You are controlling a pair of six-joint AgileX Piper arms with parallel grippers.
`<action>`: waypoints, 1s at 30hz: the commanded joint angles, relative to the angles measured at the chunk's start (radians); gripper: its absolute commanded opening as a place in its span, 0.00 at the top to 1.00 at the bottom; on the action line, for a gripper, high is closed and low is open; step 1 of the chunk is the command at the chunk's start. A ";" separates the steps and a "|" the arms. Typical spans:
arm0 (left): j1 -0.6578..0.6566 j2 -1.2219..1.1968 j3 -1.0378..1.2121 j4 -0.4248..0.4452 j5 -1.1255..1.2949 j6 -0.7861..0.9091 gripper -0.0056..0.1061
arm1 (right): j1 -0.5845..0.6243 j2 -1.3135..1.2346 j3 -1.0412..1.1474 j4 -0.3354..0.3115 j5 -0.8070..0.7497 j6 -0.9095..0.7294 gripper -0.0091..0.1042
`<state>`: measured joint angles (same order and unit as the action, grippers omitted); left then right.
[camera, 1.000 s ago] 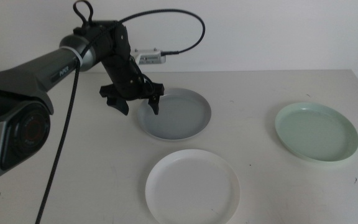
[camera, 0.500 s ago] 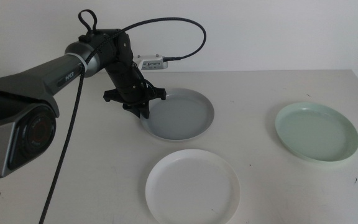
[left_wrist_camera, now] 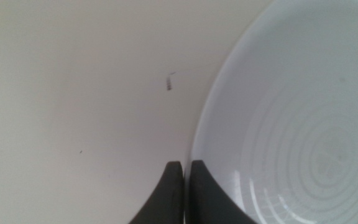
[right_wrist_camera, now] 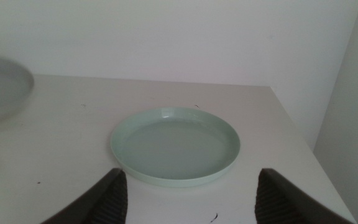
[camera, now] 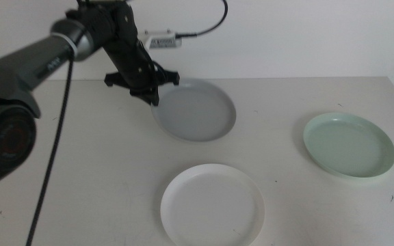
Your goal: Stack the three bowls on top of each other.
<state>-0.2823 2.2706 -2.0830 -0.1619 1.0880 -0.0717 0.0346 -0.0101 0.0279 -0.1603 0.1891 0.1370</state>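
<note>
Altogether three bowls: grey-blue (camera: 197, 111), white (camera: 213, 205), mint (camera: 349, 145).

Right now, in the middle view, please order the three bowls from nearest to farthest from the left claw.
1. Grey-blue round shallow bowl, its rim pinched in the left claw, table's far side.
2. White round shallow bowl, near edge.
3. Pale mint green round shallow bowl, far right.

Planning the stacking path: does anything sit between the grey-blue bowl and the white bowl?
Nothing visible. Only bare table lies between the grey-blue bowl, gripped at its rim by the left hand, and the white bowl.
</note>
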 commanded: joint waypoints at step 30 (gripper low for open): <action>-0.201 -0.734 0.794 -0.002 -0.305 -0.159 0.95 | -0.005 -0.027 -0.005 -0.011 -0.078 -0.005 0.46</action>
<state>-0.4730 1.5865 -1.3028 -0.1288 0.8726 -0.2133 0.0346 -0.0101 0.0279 -0.1595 0.1891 0.1370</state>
